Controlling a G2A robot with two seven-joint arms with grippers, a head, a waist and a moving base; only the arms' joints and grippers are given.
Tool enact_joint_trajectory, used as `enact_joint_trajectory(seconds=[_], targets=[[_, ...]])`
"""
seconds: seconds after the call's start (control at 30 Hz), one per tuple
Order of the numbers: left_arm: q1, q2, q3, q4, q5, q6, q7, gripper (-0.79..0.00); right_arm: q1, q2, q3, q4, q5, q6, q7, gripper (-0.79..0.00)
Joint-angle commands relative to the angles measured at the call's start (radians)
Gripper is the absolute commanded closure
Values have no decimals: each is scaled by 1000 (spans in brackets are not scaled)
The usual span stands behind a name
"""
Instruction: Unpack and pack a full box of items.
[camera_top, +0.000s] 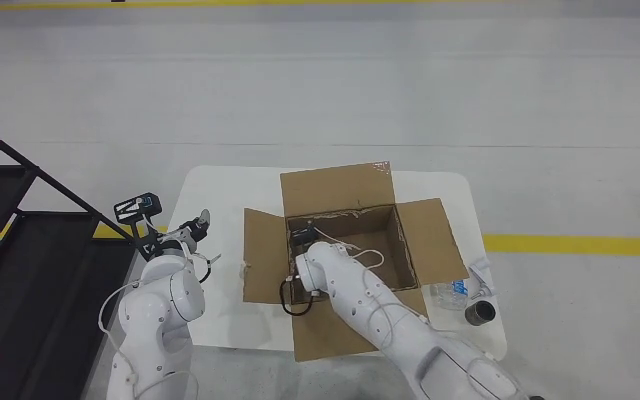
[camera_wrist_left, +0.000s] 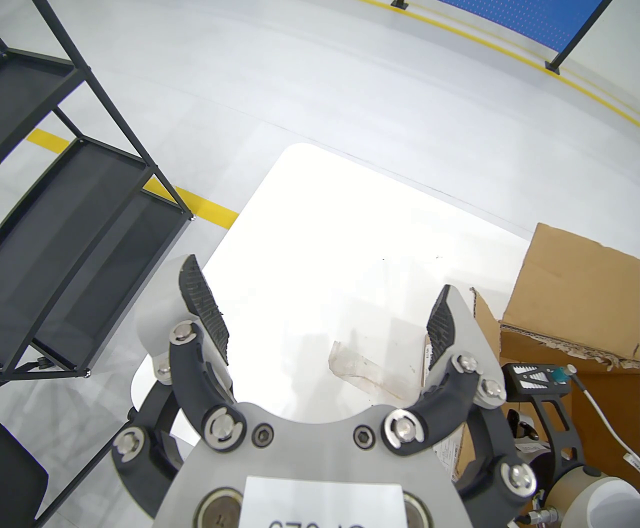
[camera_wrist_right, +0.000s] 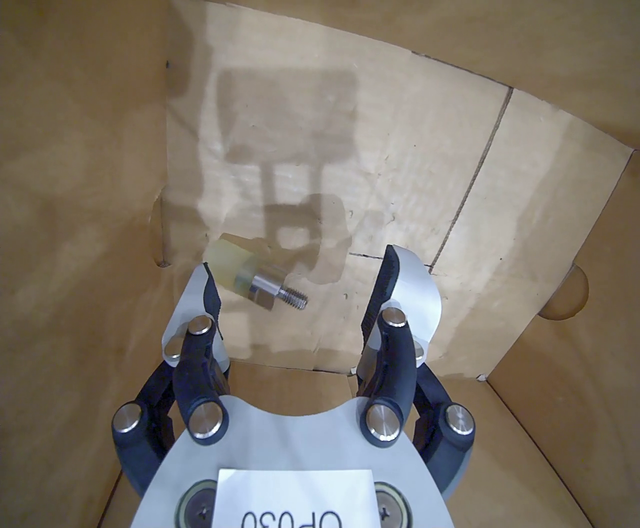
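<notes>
threaded fitting (camera_wrist_right: 255, 282) on box (camera_wrist_right: 425, 175) floor near spread right fingers (camera_wrist_right: 410, 287); left fingers (camera_wrist_left: 202, 295) spread

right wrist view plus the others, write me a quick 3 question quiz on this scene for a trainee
1. How many items lie on the floor of the cardboard box in the right wrist view?
2. True or false: the right gripper is shut on the threaded fitting.
3. The left gripper is: A inside the box; B open above the white table, beside the box; C clamped on a box flap.
Key: 1, one, the threaded fitting. 2, false: it is open and the fitting lies loose on the box floor. 3, B.
</notes>
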Motion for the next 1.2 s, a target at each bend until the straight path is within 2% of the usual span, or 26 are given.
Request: enact_joint_trajectory(seconds=[0.0,0.2,0.37,0.5,0.63,1.07,1.17], targets=[[0,0,0,0,0,0,0,-785,7,-7,-2,13,5,-3,-5,-628],[0,0,0,0,0,0,0,-785,19,-26,-6,50,17,-14,-21,-631],[0,0,0,0,0,0,0,-785,31,-41,-7,93,26,-30,-27,-582],[0,0,0,0,0,0,0,-785,40,-53,-10,123,30,-34,-33,-471],[0,0,0,0,0,0,0,-785,49,-64,-11,152,33,-39,-38,-397],[0,0,0,0,0,0,0,-785,72,-93,-6,242,51,-67,-61,-376],[0,0,0,0,0,0,0,-785,77,-99,-5,258,54,-73,-66,-277]])
